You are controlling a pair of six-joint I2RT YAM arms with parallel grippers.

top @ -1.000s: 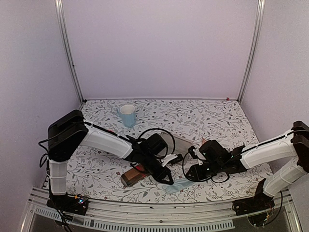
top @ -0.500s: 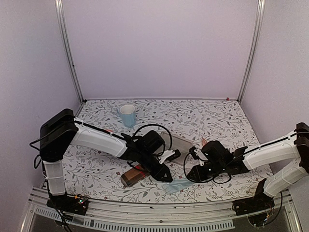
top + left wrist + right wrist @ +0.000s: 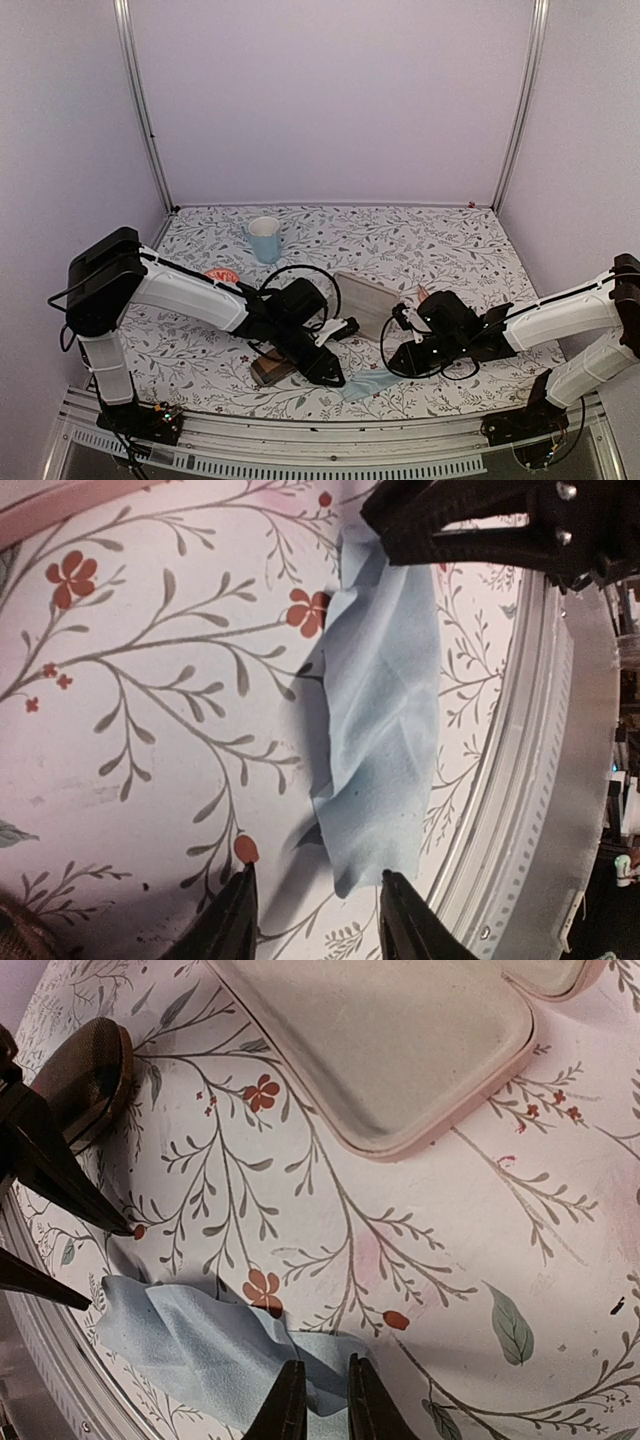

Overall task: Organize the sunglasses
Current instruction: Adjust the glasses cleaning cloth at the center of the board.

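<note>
Neither pair of sunglasses shows in any view. A crumpled light blue cloth (image 3: 362,387) lies by the table's near edge between my two grippers. It also shows in the left wrist view (image 3: 385,730) and the right wrist view (image 3: 200,1345). My left gripper (image 3: 318,915) is open and empty, its tips just short of the cloth's left end (image 3: 331,377). My right gripper (image 3: 322,1405) has its jaws nearly together on a fold at the cloth's right end (image 3: 392,366).
An open pale pink case (image 3: 365,302) lies behind the grippers, large in the right wrist view (image 3: 400,1050). A brown red-banded case (image 3: 275,366) lies under the left arm. A blue cup (image 3: 265,240) stands at the back left. The metal table rail (image 3: 540,780) runs along the near edge.
My left arm has drawn back to the left and toward the near edge, uncovering more of the pink case. My right gripper and the cloth have barely moved.
</note>
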